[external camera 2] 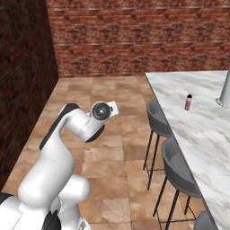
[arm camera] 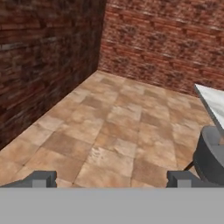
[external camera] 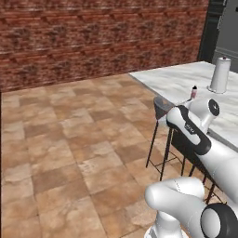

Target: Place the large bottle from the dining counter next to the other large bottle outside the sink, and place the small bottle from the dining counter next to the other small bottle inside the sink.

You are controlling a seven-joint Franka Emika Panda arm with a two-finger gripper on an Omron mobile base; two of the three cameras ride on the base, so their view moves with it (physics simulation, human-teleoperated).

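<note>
In the left base view, the arm's glossy white, rounded segments with dark joints fill the lower right. Beyond it, a white marble dining counter (external camera: 176,79) with grey veining runs back toward the upper right. On the slab stands a small bottle (external camera: 194,92), slim, reddish with a dark cap, and farther along the counter a large bottle (external camera: 220,75), a tall pale grey cylinder with a narrow top. Dark-legged bar stools (external camera: 161,108) line the counter's near edge over matte terracotta floor tiles.

In the right base view, the white arm curls up at lower left. The small bottle (external camera 2: 188,102) stands upright on the marble dining counter (external camera 2: 197,134), near its stool-side edge; three grey bucket-seat stools (external camera 2: 158,117) sit along that edge.

In the hand view, the gripper (arm camera: 111,179) has its two square dark tips spread wide, holding nothing, over the floor tiles; rough brick walls meet in a corner beyond, and a grey stool seat (arm camera: 210,157) sits beside the counter's corner.
</note>
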